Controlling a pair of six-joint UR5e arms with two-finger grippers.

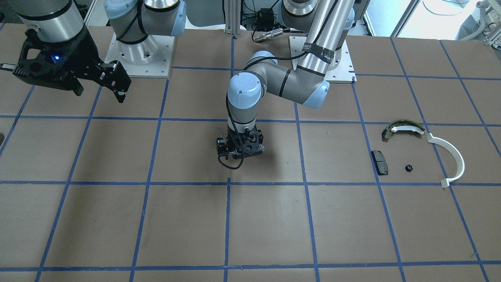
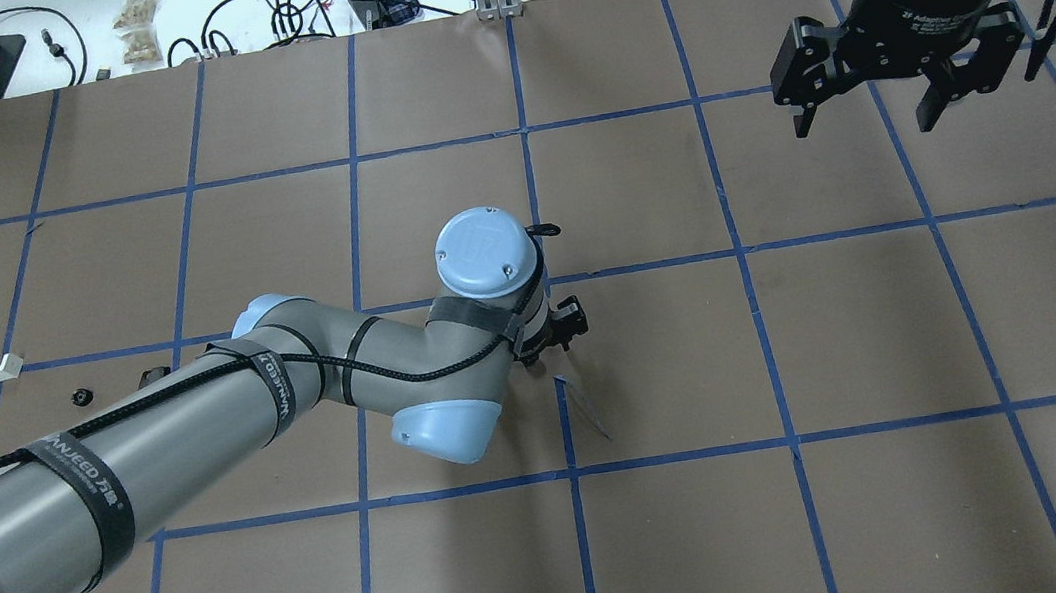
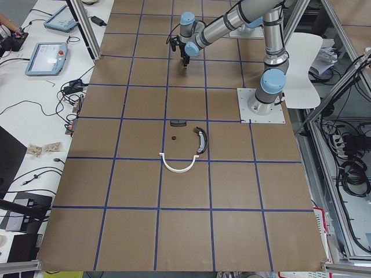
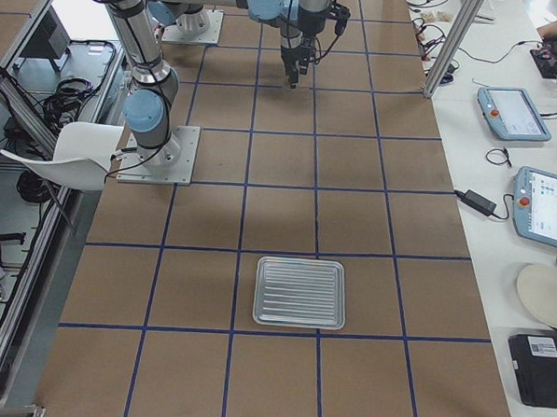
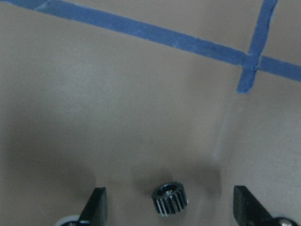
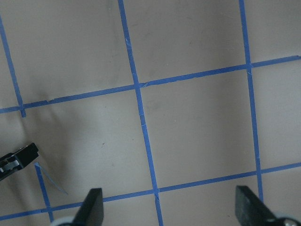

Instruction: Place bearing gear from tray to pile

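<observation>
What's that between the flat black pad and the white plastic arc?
A small black round part, touching neither the pad nor the arc; the front-facing view shows it.

I see a brown table (image 1: 266,227) marked with a blue tape grid (image 1: 117,183). On the white side bench (image 4: 482,247) lie one tablet (image 4: 513,113), a second tablet (image 4: 548,206) and a plate (image 4: 547,295). A white chair (image 4: 76,151) stands beside the table.
</observation>
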